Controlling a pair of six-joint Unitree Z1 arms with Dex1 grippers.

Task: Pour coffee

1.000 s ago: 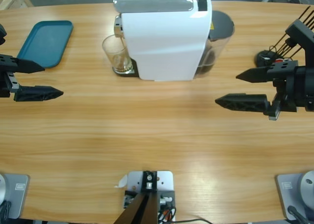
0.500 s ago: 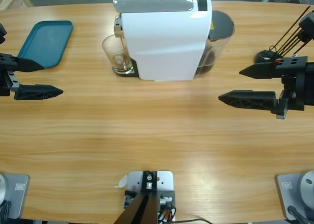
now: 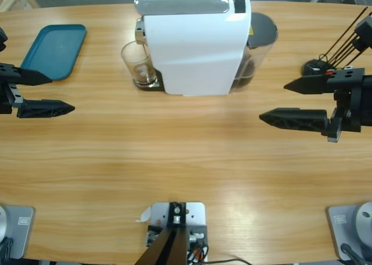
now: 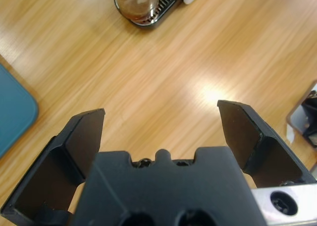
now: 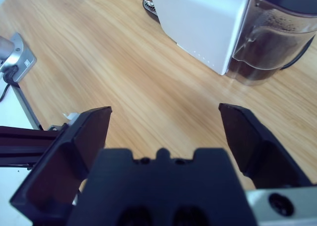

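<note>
Black and spread wide, my left claw [image 3: 55, 92] hovers over bare wood at the left edge of the worktop [image 3: 186, 160]; its two jaws stand well apart with nothing between them. In the left wrist view the same claw [image 4: 161, 114] frames only the pale timber grain. My right claw [image 3: 285, 101] mirrors it at the right edge, jaws equally parted and holding nothing; the right wrist view shows that claw [image 5: 166, 112] above open wood, pointing toward the machine.

Beyond my left claw, near the far-left corner, lies a teal tray [image 3: 54, 50], flat on the worktop; a corner of it shows in the left wrist view [image 4: 12, 112].

Farther back, at the centre of the far edge, stands the white coffee machine [image 3: 195, 47], with a smoky grey tank [image 3: 258, 44] attached at its right end; the tank [image 5: 270, 42] appears dark and translucent in the right wrist view.

At the machine's left end a clear glass tumbler [image 3: 138, 64] stands upright on the dark drip grille [image 4: 158, 8]. The coffee [image 4: 136, 10] is a shallow brown layer in the base of this tumbler, well apart from both claws.
</note>
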